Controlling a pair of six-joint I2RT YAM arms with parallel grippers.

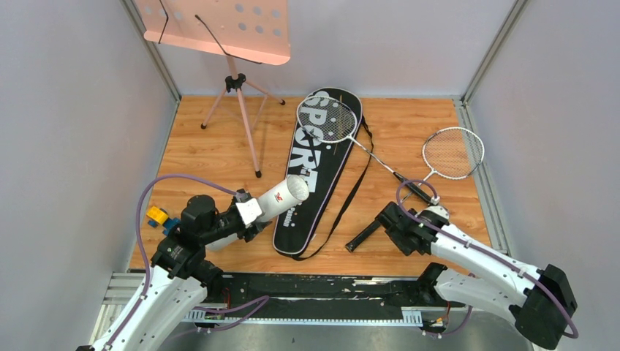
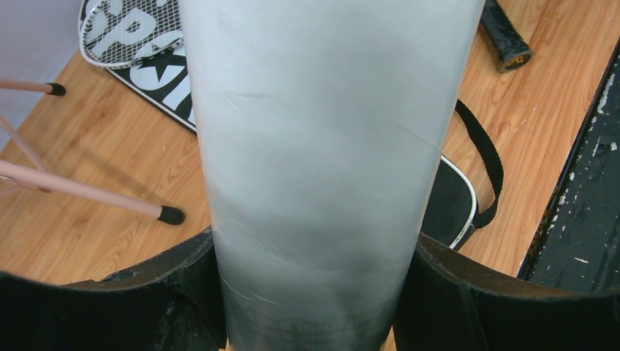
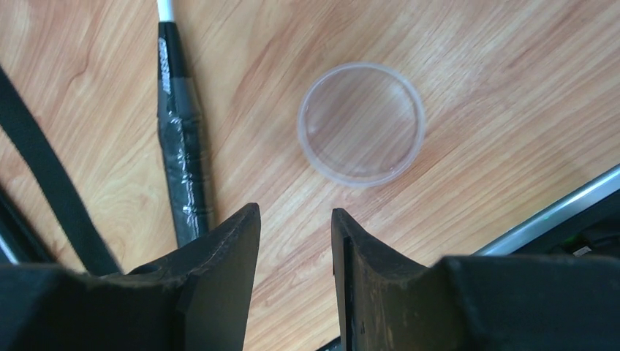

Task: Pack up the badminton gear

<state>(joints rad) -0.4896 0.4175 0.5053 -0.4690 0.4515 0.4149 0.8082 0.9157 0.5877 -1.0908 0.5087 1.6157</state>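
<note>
My left gripper (image 1: 248, 212) is shut on the long white tube (image 1: 281, 197), holding it tilted with its open end over the black SPORT bag (image 1: 318, 164). In the left wrist view the tube (image 2: 322, 146) fills the gap between my fingers (image 2: 183, 285). One silver racket (image 1: 327, 119) lies with its head on the bag. The second racket (image 1: 453, 152) lies at the right, its handle (image 3: 183, 168) beside my right gripper (image 3: 292, 212). That gripper is open and empty just above the floor, near a clear round lid (image 3: 361, 123). No shuttlecocks are in view.
A pink music stand (image 1: 234, 29) with tripod legs stands at the back left. A small yellow and blue toy (image 1: 157, 217) sits by the left arm. The bag's black strap (image 1: 351, 197) loops across the wood floor. Grey walls enclose the sides.
</note>
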